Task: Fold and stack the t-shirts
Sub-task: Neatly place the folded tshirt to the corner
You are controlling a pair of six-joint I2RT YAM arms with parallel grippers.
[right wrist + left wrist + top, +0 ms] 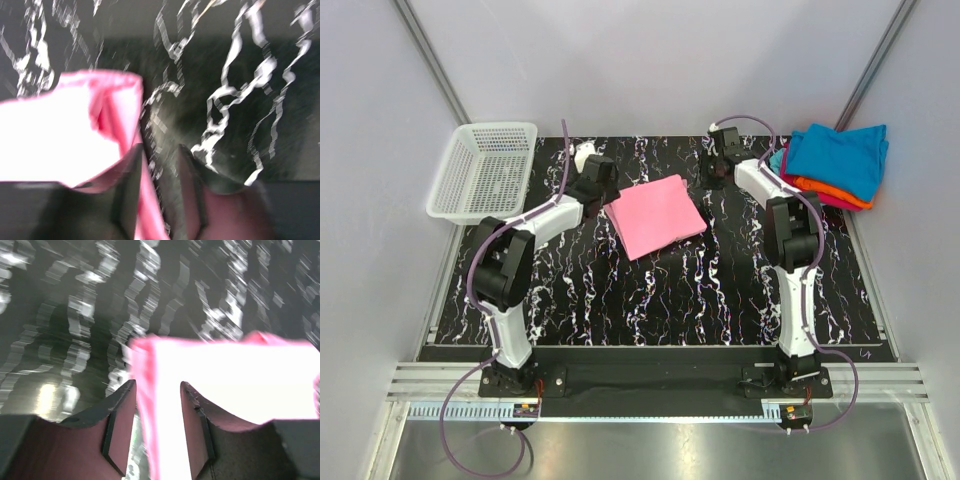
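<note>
Enclosure: plain pale grey walls point(650, 60) close the cell on the left, far and right sides.

Work surface: a black table point(650, 300) with white marble veining fills the floor of the cell. A ribbed aluminium rail point(650, 385) runs along its near edge, where both arm bases are bolted.

White mesh basket point(450, 190): at the far-left corner, overhanging the table edge.

Stack: at the far-right corner. A teal-blue t-shirt point(840, 155) lies on top, with an orange t-shirt point(830, 190) and a magenta t-shirt point(840, 203) showing at the near edge beneath it.

Pink t-shirt point(657, 215): folded into a flat rectangle, lying slightly skewed on the table, far of centre, between the two grippers and well apart from the stack.

Left gripper point(158, 385): at the shirt's far-left corner, jaws apart, pink cloth visible in the gap. The wrist view is blurred, so contact with the cloth cannot be confirmed.

Right gripper point(160, 150): just beside the shirt's far-right edge, jaws apart, with a pink fold against the left finger.
</note>
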